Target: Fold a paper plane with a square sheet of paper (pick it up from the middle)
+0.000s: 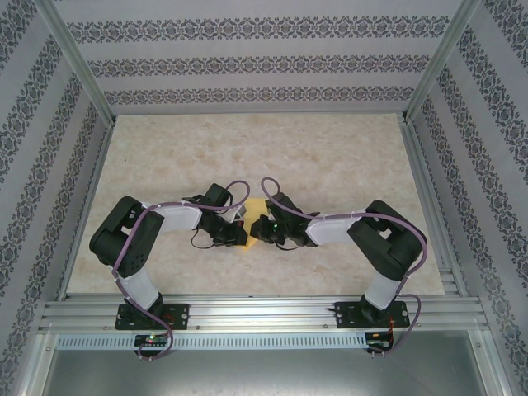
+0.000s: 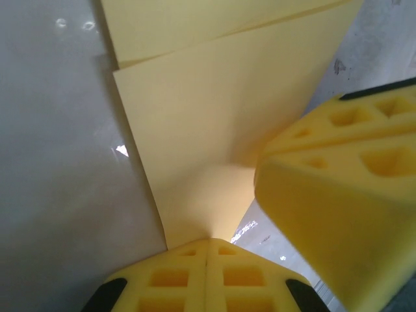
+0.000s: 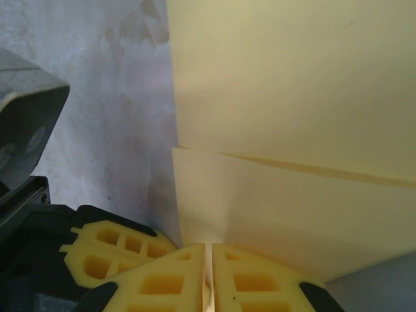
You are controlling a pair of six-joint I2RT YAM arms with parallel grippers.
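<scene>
Trouble is looming here: I am watching the left gripper (image 2: 208, 250) clamping fully shut and the right gripper still part open on the part-folded yellow sheet (image 2: 214, 117) at the middle of the table (image 1: 247, 148); any uneven pulling could tear it or skew the crease.

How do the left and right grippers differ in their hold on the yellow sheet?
The left gripper reaches in from the left; the right gripper from the right. At the left gripper the square sheet of paper funnels, curved, into the pinch; at the right gripper it lies flatter, a straight layer edge crossing. Shared: both have it between their fingers, tips close together.
</scene>
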